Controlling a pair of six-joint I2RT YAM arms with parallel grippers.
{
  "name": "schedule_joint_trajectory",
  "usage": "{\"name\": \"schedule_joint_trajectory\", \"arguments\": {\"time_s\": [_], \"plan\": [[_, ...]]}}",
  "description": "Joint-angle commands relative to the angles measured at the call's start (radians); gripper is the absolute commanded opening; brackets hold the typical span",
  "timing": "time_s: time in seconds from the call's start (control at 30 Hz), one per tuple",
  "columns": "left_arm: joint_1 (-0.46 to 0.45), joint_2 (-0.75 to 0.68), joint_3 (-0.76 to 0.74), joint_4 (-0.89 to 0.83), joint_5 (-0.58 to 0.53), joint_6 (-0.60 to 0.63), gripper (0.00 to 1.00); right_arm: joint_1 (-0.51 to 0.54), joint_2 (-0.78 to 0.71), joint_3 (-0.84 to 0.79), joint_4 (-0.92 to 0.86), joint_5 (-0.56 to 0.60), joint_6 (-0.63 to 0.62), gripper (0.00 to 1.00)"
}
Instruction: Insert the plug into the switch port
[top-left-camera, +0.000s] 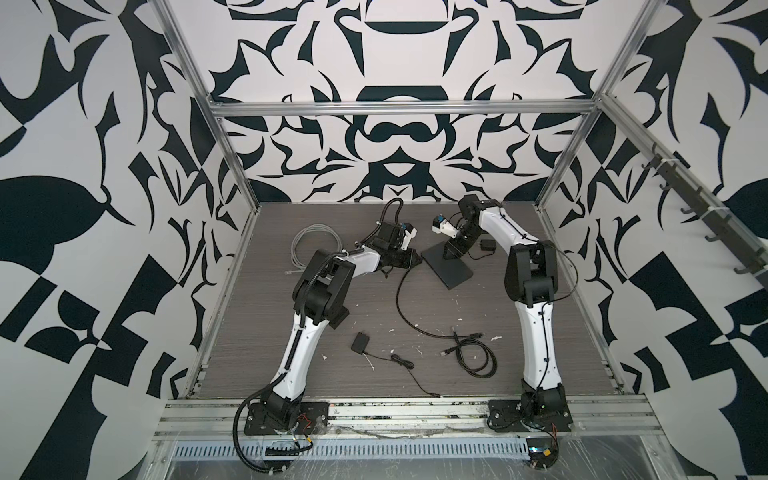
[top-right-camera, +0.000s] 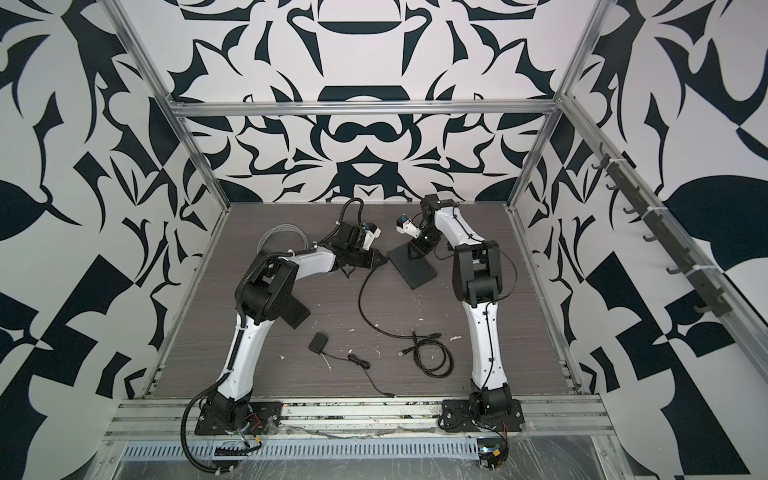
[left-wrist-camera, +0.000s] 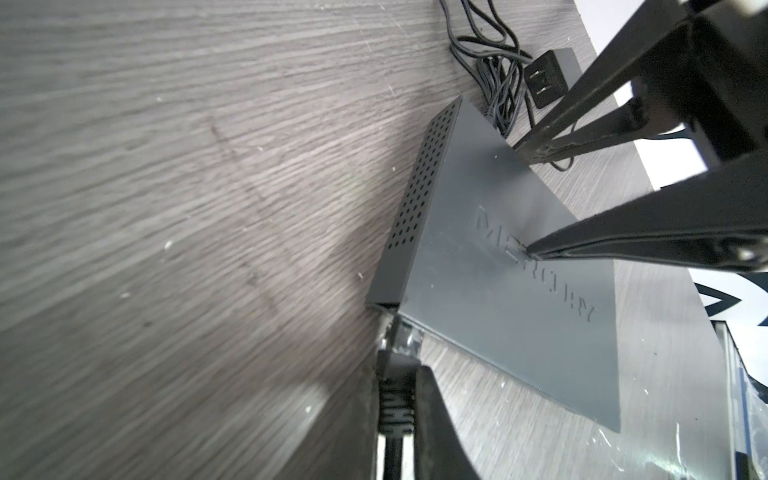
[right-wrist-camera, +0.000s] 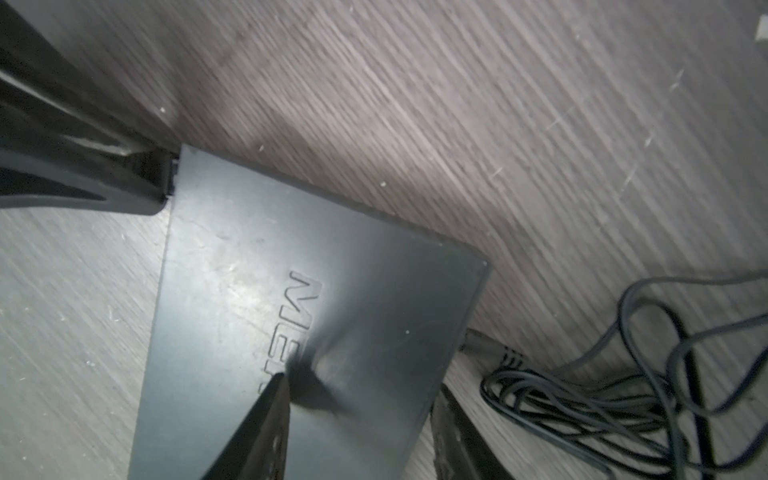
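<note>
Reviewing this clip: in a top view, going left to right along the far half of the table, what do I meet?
Grey cable coil → left end effector → switch → power adapter. The right end effector sits over the switch, so it is left out.

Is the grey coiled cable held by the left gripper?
No, the grey coiled cable lies free on the table, while the left gripper grips a black plug.
</note>
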Motion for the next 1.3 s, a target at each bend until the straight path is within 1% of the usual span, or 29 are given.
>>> {"name": "schedule_joint_trajectory", "arguments": {"time_s": [0.0, 0.07, 0.1, 0.17, 0.2, 0.23, 0.3, 0.37, 0.5, 0.57, 0.63, 0.67, 0.73, 0.8, 0.83, 0.93, 1.07, 1.27], "plan": [[-0.103, 0.048, 0.059, 0.183, -0.019, 0.011, 0.09, 0.201, 0.049, -0.051, -0.220, -0.423, -0.086, 0.42], [-0.104, 0.049, 0.062, 0.179, -0.017, 0.000, 0.11, 0.201, 0.047, -0.050, -0.218, -0.430, -0.087, 0.42], [-0.097, 0.055, 0.060, 0.206, 0.019, -0.039, 0.11, 0.201, 0.046, -0.049, -0.217, -0.436, -0.087, 0.42], [-0.071, 0.081, 0.057, 0.317, 0.109, -0.159, 0.11, 0.201, 0.043, -0.049, -0.212, -0.441, -0.086, 0.42], [-0.062, 0.094, 0.055, 0.364, 0.133, -0.214, 0.11, 0.201, 0.043, -0.049, -0.211, -0.441, -0.085, 0.42], [-0.056, 0.100, 0.052, 0.379, 0.135, -0.231, 0.11, 0.201, 0.041, -0.053, -0.212, -0.442, -0.085, 0.42], [-0.058, 0.090, 0.045, 0.357, 0.127, -0.208, 0.11, 0.201, 0.039, -0.055, -0.208, -0.442, -0.084, 0.42], [-0.058, 0.082, 0.033, 0.371, 0.140, -0.209, 0.11, 0.201, 0.041, -0.056, -0.208, -0.441, -0.083, 0.42], [-0.058, 0.079, 0.052, 0.342, 0.139, -0.192, 0.13, 0.202, 0.046, -0.048, -0.209, -0.439, -0.079, 0.42], [-0.060, 0.071, 0.050, 0.324, 0.123, -0.177, 0.17, 0.202, 0.044, -0.050, -0.207, -0.437, -0.078, 0.42], [-0.065, 0.048, 0.035, 0.265, 0.073, -0.130, 0.23, 0.201, 0.039, -0.056, -0.196, -0.437, -0.071, 0.42], [-0.065, 0.034, 0.023, 0.239, 0.047, -0.110, 0.25, 0.198, 0.034, -0.062, -0.183, -0.433, -0.061, 0.42], [-0.062, -0.002, -0.014, 0.184, -0.013, -0.073, 0.28, 0.185, 0.023, -0.085, -0.135, -0.395, -0.016, 0.43], [-0.057, -0.029, -0.042, 0.129, -0.050, -0.036, 0.30, 0.166, 0.011, -0.127, -0.046, -0.297, 0.076, 0.43], [-0.054, -0.038, -0.052, 0.103, -0.063, -0.018, 0.30, 0.153, 0.008, -0.134, -0.029, -0.269, 0.107, 0.43], [-0.036, -0.057, -0.086, 0.067, -0.083, 0.007, 0.31, 0.113, -0.013, -0.163, 0.026, -0.227, 0.185, 0.44], [-0.009, -0.083, -0.101, 0.009, -0.073, 0.030, 0.37, 0.079, -0.029, -0.173, 0.069, -0.196, 0.230, 0.45], [-0.004, -0.152, -0.130, -0.090, -0.126, 0.121, 0.48, 0.066, -0.014, -0.165, 0.080, -0.153, 0.266, 0.45]]}}
